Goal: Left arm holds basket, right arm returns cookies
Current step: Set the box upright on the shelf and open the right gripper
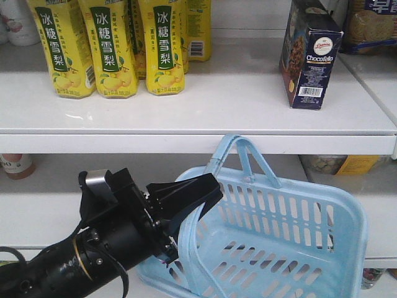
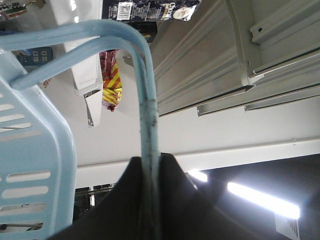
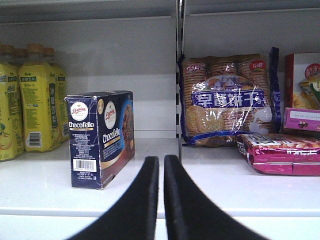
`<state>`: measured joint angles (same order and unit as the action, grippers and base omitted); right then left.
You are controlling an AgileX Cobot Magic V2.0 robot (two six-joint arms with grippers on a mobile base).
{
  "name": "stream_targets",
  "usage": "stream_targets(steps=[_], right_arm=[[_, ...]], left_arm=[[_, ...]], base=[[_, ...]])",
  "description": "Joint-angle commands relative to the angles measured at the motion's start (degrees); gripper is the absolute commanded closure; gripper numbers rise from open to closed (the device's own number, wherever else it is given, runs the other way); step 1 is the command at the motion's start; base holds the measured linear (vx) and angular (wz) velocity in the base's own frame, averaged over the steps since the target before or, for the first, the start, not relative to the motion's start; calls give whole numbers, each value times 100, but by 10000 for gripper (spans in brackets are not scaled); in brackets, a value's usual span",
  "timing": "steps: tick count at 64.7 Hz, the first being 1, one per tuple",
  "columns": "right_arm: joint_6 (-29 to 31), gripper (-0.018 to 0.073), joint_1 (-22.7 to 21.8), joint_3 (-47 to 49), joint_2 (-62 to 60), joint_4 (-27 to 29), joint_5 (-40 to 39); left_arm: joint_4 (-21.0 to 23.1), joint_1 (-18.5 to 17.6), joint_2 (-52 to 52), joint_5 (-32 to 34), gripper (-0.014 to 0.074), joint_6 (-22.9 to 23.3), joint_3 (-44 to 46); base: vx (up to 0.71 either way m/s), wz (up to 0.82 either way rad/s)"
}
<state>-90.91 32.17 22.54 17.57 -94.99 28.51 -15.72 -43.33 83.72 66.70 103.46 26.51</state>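
The navy cookies box [image 1: 310, 59] marked "Chocofello" stands upright on the upper white shelf, at the right. Below it, the light blue basket [image 1: 291, 230] hangs tilted in front of the lower shelf. My left gripper [image 1: 208, 189] is shut on one of its hoop handles. In the left wrist view the handle [image 2: 147, 100] runs down between the black fingers of the left gripper [image 2: 151, 165]. My right gripper [image 3: 161, 162] is shut and holds nothing, just in front of the shelf edge. The cookies box [image 3: 100, 140] stands apart from it, to its left.
Yellow pear-drink bottles [image 1: 108, 46] fill the left of the upper shelf [image 1: 198, 124]. Right of a shelf divider [image 3: 179, 75] lie a cracker bag [image 3: 225, 100] and pink snack packs [image 3: 280, 152]. A red and yellow bag [image 2: 111, 80] shows beyond the basket.
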Motion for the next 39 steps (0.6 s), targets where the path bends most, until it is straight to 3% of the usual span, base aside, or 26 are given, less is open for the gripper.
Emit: stream_targets(steps=[1, 39], right_arm=[[70, 570, -19, 141, 41, -208, 51], [70, 570, -19, 141, 41, -208, 51]], left_arm=[[1080, 163, -176, 1195, 596, -192, 222], [1080, 163, -176, 1195, 596, -192, 222]], base=[[0, 0], [0, 0]])
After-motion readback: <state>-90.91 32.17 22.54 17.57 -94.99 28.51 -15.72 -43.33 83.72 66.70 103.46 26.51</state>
